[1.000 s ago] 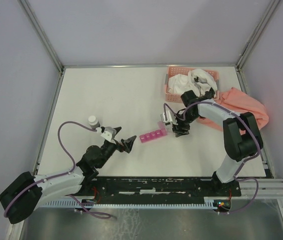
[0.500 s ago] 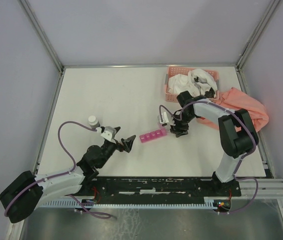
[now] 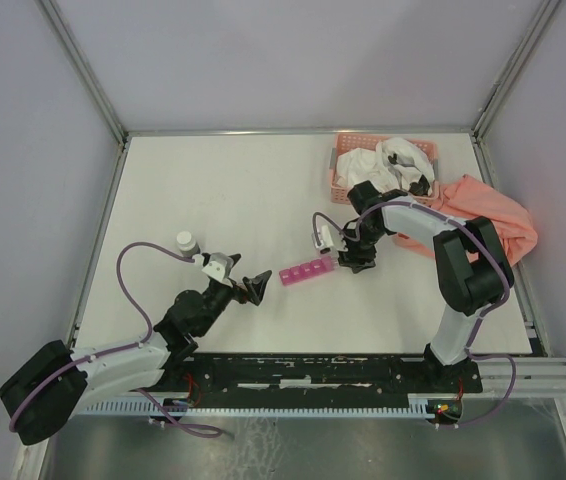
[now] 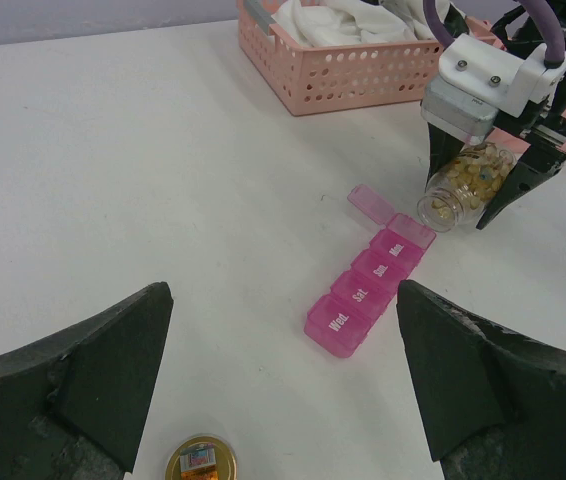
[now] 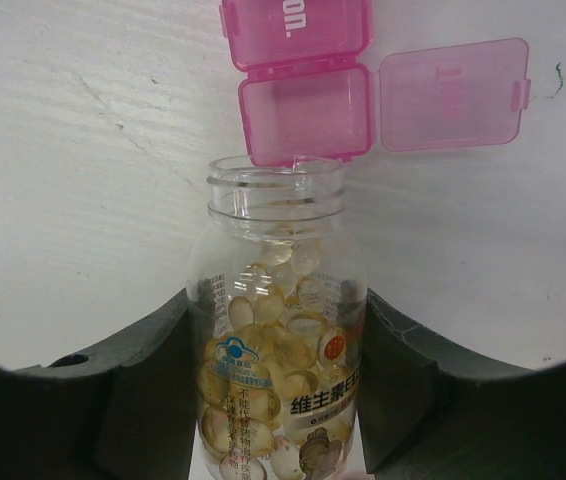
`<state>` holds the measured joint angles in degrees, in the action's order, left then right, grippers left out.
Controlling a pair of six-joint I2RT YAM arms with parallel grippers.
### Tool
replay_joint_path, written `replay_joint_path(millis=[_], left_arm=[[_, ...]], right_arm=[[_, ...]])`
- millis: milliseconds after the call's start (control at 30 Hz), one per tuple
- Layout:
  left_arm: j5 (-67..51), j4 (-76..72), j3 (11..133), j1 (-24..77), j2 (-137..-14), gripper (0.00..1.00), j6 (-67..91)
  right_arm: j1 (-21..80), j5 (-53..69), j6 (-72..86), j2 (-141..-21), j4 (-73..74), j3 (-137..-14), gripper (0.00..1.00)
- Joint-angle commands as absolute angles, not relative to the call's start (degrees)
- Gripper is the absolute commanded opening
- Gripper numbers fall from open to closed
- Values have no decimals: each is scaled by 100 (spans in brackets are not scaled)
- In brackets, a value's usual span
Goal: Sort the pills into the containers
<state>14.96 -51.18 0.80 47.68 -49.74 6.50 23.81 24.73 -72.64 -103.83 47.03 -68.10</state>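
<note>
One slim magenta pill-organizer strip (image 3: 307,270), flat on the white table (image 3: 213,190), between the two arms. Five compartments counted: four with lids shut and printed with day names, and one at the end nearest the right arm with its lid flipped back.

Just off that open end, one clear bottle (image 5: 278,330) of yellow softgels, uncapped and tipped over, mouth at the open compartment's rim; touching or just short, hard to tell. Clamped around the bottle's body by the right gripper (image 3: 355,258), jaws part-way apart on it.

Off the strip's shut end, near but apart, the left gripper (image 3: 261,288), spread wide and holding nothing. Farther out past that gripper, one small white-topped object (image 3: 185,240).

Beyond the strip's open end, well apart, one salmon lattice basket (image 3: 336,180) holding white cloth (image 3: 388,158), with one orange cloth (image 3: 498,215) just beside it.
</note>
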Motion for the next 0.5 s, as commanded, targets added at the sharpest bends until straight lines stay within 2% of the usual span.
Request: replay_joint_path(millis=[0, 467], left_arm=[[1600, -5476, 272, 4755, -4997, 100, 423], [1615, -5502, 264, 4753, -5007, 100, 428]], right_arm=[[2475, 2215, -7198, -10328, 4806, -7075, 14], [2635, 1864, -6999, -10354, 4988, -7282, 14]])
